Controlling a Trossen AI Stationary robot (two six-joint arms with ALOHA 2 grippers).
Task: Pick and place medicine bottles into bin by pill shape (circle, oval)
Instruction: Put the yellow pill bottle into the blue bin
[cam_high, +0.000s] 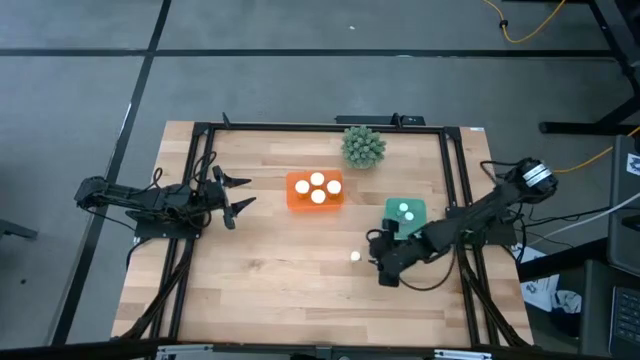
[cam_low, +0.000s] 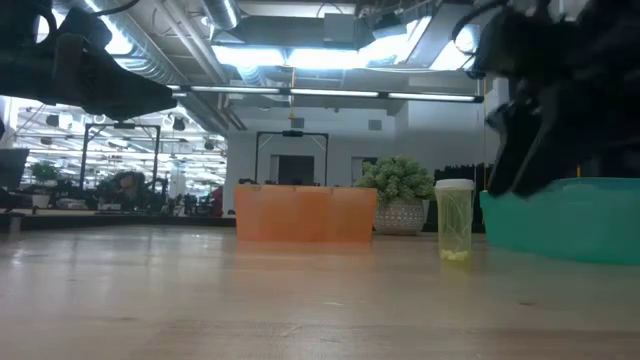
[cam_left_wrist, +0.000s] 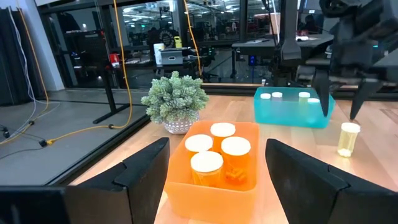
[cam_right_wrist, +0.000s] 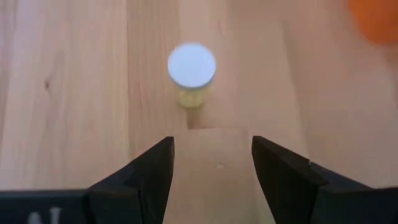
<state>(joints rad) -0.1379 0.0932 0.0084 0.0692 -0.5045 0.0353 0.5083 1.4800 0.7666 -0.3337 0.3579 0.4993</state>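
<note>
One medicine bottle (cam_right_wrist: 191, 70) with a white round cap and yellowish contents stands alone on the wooden table (cam_high: 355, 257), also seen in the low view (cam_low: 454, 220). My right gripper (cam_right_wrist: 211, 168) hovers open just to its right (cam_high: 382, 264), slanting down, with nothing between its fingers. The orange bin (cam_high: 315, 190) holds several white-capped bottles (cam_left_wrist: 221, 152). The teal bin (cam_high: 405, 213) holds several narrower ones (cam_left_wrist: 277, 96). My left gripper (cam_high: 235, 195) waits open at the table's left, pointing level toward the orange bin.
A spiky green plant ball (cam_high: 363, 146) in a pot stands at the far edge behind the bins. A black frame (cam_high: 200, 200) runs around the table. Bare wood lies along the near half of the table (cam_high: 300, 290).
</note>
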